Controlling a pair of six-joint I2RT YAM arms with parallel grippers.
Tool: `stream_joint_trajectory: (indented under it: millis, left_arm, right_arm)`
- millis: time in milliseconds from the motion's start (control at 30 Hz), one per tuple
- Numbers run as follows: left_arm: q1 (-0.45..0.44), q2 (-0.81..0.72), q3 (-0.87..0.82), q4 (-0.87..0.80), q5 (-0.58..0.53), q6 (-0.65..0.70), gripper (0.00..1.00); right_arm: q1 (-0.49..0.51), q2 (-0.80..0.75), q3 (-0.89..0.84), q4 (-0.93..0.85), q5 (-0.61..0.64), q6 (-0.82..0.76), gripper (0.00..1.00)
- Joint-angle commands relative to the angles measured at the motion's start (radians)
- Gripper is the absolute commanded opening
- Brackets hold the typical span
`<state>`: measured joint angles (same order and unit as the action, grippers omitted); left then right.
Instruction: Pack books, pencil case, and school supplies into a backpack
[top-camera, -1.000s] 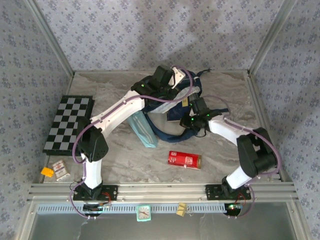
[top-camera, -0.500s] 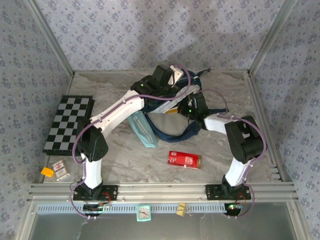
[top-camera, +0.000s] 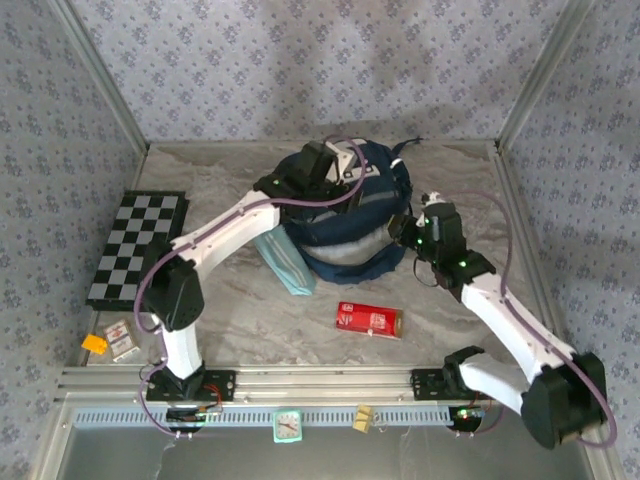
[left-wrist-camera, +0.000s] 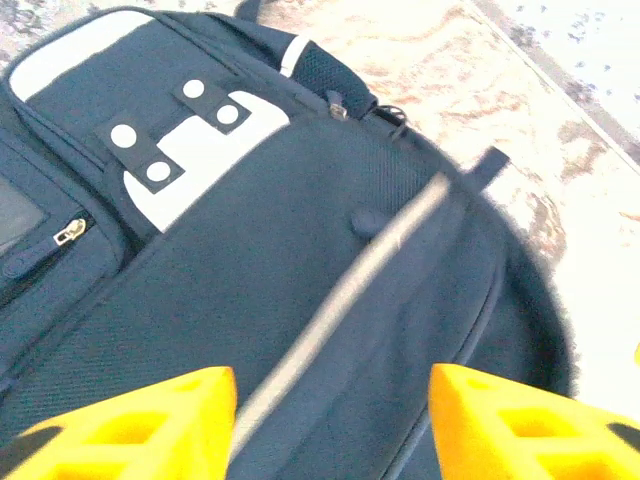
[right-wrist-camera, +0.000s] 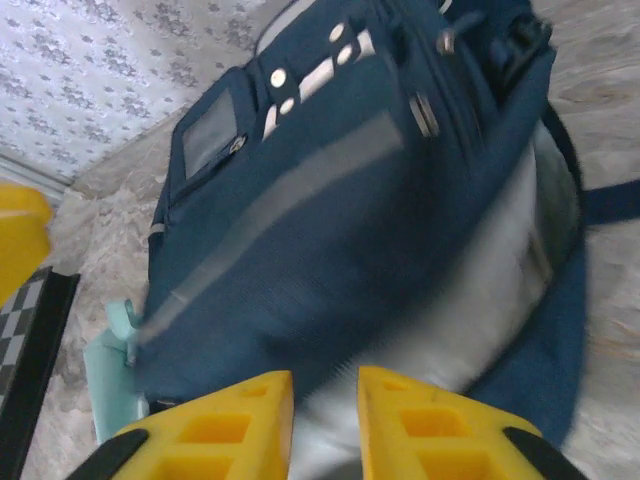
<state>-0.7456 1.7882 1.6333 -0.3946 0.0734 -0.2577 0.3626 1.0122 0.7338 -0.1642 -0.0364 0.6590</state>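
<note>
room: blue-grey patterned wallpaper (top-camera: 300, 60) on three sides, with metal posts in the corners.
tabletop (top-camera: 250, 310): grey and marbled, with a metal rail along the near edge.
left fingers (left-wrist-camera: 130, 425): spread wide apart, hanging just over the front of the backpack, whose pale stripe runs up through the gap between them.
right fingers (right-wrist-camera: 215, 425): drawn close together with only a narrow slit left. Pale grey fabric of the backpack comes right up to that slit, and I cannot tell whether they pinch it.
backpack (top-camera: 350, 215): under the left fingers and hard against the right fingers. It bulges up, with a pale grey panel facing the arm bases.
pencil case (top-camera: 287, 262): near the left fingers on the base side, lying under the left arm with its far end against the backpack.
red box (top-camera: 368, 319): flat on bare tabletop, well apart from both sets of fingers, nearer the right ones, toward the bases.
chessboard (top-camera: 135, 248): far out from the left fingers, by the side wall.
change: half a second ago the right arm was folded, with its fingers over the middle of the backpack. Now it has drawn back and the fingers sit at the backpack's edge. The backpack was held open then, straps trailing, and now it stands rounder. The pencil case, red box and chessboard have kept their places.
</note>
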Motion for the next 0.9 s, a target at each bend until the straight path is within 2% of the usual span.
stream_joint_trajectory:
  millis: [0, 67, 200, 367, 500, 700, 800, 867]
  left_arm:
    - [0.054, -0.171, -0.095, 0.114, 0.064, -0.141, 0.61]
    - [0.105, -0.230, -0.186, 0.118, 0.072, -0.219, 0.63]
    - [0.248, -0.308, -0.378, 0.186, 0.118, -0.431, 0.64]
    - [0.338, -0.264, -0.435, 0.176, 0.158, -0.514, 0.65]
    - [0.365, -0.195, -0.421, 0.169, 0.133, -0.560, 0.66]
    - [0.382, -0.046, -0.337, 0.163, 0.143, -0.586, 0.67]
    - [0.381, 0.033, -0.273, 0.134, 0.172, -0.614, 0.67]
    - [0.376, 0.052, -0.273, 0.150, 0.160, -0.643, 0.68]
  right_arm:
    - [-0.007, -0.027, 0.014, -0.233, 0.020, 0.005, 0.31]
    - [-0.006, -0.001, 0.021, -0.235, -0.062, 0.026, 0.36]
    - [0.056, 0.132, 0.045, -0.165, -0.177, 0.106, 0.37]
    - [0.211, 0.304, 0.096, -0.049, -0.150, 0.211, 0.40]
    - [0.268, 0.439, 0.129, 0.029, -0.160, 0.250, 0.40]
    - [0.174, 0.564, 0.136, 0.074, -0.116, 0.181, 0.35]
    - [0.080, 0.614, 0.140, 0.090, -0.115, 0.106, 0.33]
    - [-0.007, 0.650, 0.151, 0.106, -0.160, 0.069, 0.30]
